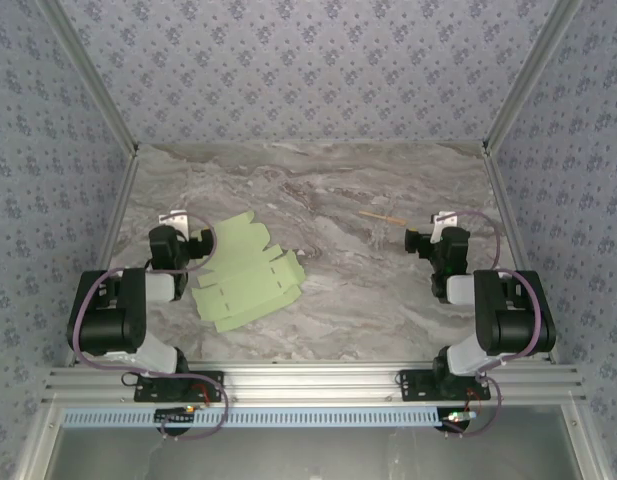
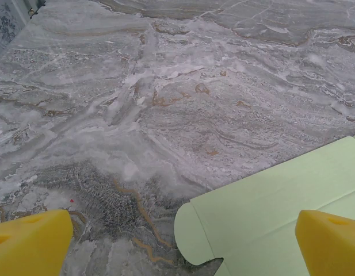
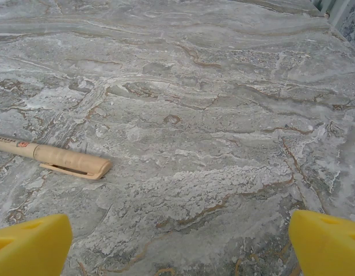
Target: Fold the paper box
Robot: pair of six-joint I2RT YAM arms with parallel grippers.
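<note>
Top view. The paper box (image 1: 246,272) lies on the table (image 1: 388,300) as an opened-out, pale green die-cut sheet. Its creases and flaps are visible and no lid is closed. It sits in the left half of the table, toward 9 o'clock from the table's middle. Its long axis runs roughly from 7 o'clock to 1 o'clock.

Left pincer (image 1: 176,228): just beside the sheet's left edge, with the box at its 3 to 4 o'clock. From this view I cannot tell whether it touches the card.

Left wrist view. The left pincer (image 2: 180,247) stands wide, one yellow fingertip (image 2: 30,244) at 8 o'clock of the frame and the other at 4 o'clock. Nothing is held between them. The paper box (image 2: 281,213) comes in from the 4 o'clock corner, with a rounded tab reaching toward 6 o'clock. The 4 o'clock fingertip overlaps the card in the frame; contact cannot be judged. The 8 o'clock fingertip is over bare marble-patterned table (image 2: 165,103).

Right pincer (image 1: 443,230): in the right half of the table, well apart from the box. A tan pen (image 1: 383,216) lies at its 10 o'clock, near but apart.

Right wrist view. The right pincer (image 3: 177,247) also stands wide, with yellow tips at the two lower corners, holding nothing. The tan pen (image 3: 56,158) lies flat at 9 o'clock of the frame, capped end toward the centre and clear of both tips.
</note>
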